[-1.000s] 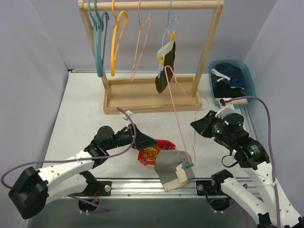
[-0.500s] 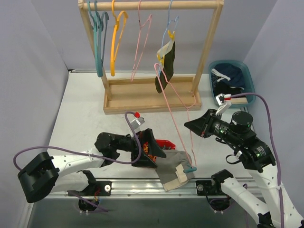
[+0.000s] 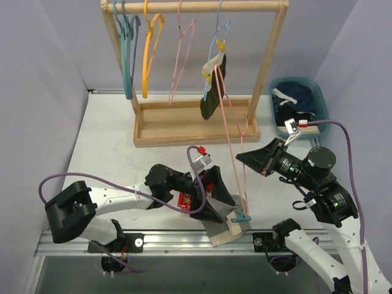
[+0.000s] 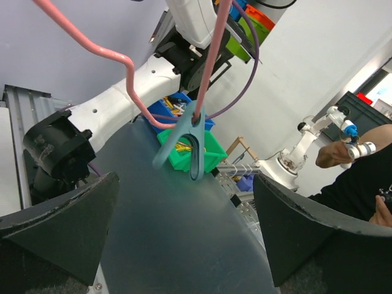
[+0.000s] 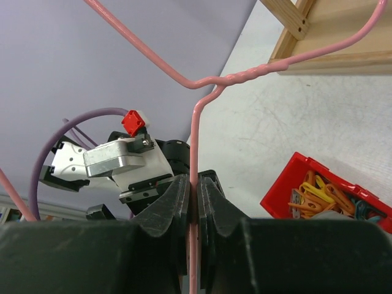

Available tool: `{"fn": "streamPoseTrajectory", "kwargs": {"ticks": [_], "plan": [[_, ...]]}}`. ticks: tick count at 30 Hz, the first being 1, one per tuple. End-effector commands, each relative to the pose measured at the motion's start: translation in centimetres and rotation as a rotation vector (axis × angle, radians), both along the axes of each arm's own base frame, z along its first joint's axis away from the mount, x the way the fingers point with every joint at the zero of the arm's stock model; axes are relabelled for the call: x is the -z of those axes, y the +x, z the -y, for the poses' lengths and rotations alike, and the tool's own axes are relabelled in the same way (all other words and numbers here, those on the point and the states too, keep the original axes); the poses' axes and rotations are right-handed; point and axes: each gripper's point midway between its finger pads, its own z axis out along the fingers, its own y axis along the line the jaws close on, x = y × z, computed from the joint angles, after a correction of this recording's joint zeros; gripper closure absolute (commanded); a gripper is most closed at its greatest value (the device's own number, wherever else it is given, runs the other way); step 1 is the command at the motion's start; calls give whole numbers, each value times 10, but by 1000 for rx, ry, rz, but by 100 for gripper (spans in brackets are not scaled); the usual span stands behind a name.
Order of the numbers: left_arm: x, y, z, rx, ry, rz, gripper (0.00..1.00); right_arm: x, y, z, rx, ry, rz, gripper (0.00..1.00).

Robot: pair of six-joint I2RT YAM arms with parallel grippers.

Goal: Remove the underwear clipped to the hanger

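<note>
My right gripper is pinched tight on the pink hanger, steadying it so my left gripper, jaws wide apart, can straddle the empty teal clip at the hanger's low near end.

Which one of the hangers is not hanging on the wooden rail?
The pink wire hanger, clamped in the right gripper; every other hanger hangs from the rail.
</note>
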Motion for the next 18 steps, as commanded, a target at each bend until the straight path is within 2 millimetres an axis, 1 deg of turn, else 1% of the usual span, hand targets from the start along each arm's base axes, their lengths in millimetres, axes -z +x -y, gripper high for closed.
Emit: {"fn": "streamPoseTrajectory", "kwargs": {"ticks": [1,4,6,9,10,11,12,16,17,18], "plan": [[-14,9,9,-47,-51,98,0,-13,-6,-5,-40,59,27,100],[-16,13,12,-77,-55,118,0,-10,-5,-5,-38,60,15,100],[-13,14,15,-78,-39,125,0,-7,-4,-6,-39,58,4,100],[-16,8,19,-54,-37,134,0,-5,0,-6,-25,54,-4,100],[-13,5,21,-34,-31,136,0,-3,2,-6,-19,49,-7,100],[-16,3,22,-24,-38,139,0,-2,5,-4,-3,45,-6,100],[-15,-3,22,1,-35,144,5,-1,7,-4,6,42,-5,100],[-20,-14,20,34,-50,160,9,-2,16,2,69,42,0,100],[-16,-14,21,35,-32,164,11,-2,17,3,80,45,-1,100],[-16,-14,22,32,-28,172,12,-5,19,5,99,48,3,100]]}}
